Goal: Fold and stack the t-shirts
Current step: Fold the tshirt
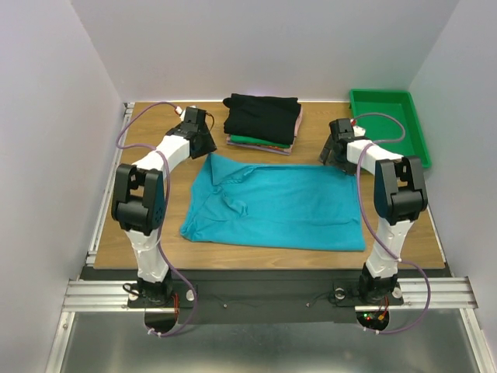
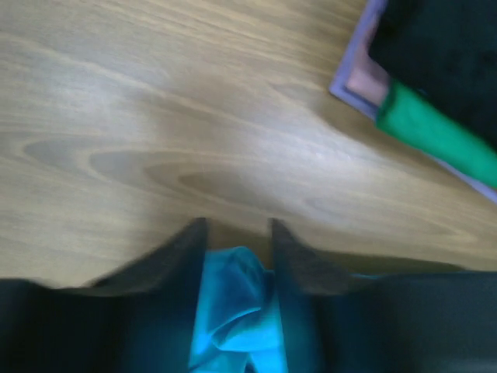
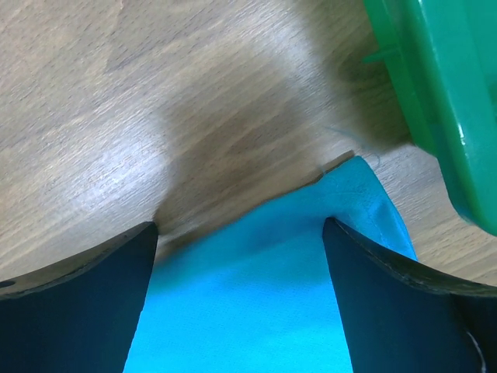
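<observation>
The teal t-shirt [image 1: 272,206] lies spread on the wooden table, with a wrinkle near its left middle. My left gripper [image 1: 203,144] is at the shirt's far left corner; in the left wrist view its jaws [image 2: 237,229] are half open around a bunched fold of teal cloth [image 2: 233,303]. My right gripper [image 1: 335,152] is at the far right corner; its jaws [image 3: 241,229] stand wide open over the teal cloth [image 3: 248,311]. A stack of folded shirts [image 1: 262,120], black on top of green and pink, sits behind the teal shirt.
A rigid green tray [image 1: 388,124] stands at the back right, close to my right gripper, and shows in the right wrist view [image 3: 443,93]. The stack's corner [image 2: 435,132] lies just right of my left gripper. Walls close in the table [image 1: 404,233] on three sides.
</observation>
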`<state>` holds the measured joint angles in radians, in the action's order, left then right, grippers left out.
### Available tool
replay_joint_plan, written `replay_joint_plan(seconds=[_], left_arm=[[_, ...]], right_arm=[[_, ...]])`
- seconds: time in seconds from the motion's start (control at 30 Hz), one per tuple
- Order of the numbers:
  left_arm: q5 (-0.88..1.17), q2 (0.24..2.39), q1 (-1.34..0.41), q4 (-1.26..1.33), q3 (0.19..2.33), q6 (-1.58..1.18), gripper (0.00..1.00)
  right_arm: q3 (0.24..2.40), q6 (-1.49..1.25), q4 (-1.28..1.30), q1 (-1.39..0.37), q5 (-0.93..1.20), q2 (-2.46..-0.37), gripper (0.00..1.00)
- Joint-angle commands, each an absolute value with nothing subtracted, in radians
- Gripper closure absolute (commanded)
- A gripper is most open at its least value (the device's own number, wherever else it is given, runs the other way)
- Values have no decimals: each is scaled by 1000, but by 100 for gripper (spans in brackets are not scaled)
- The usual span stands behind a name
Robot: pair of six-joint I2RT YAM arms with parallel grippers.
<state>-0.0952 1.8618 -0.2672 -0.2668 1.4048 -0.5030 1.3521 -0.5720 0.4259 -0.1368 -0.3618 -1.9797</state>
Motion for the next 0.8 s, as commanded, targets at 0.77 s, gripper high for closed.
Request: replay_joint_plan(seconds=[0.77], left_arm=[[121,1789,-301,-130,1158,-572,27]], right_arm=[[1416,-540,416,-129,-293,-1913,0]])
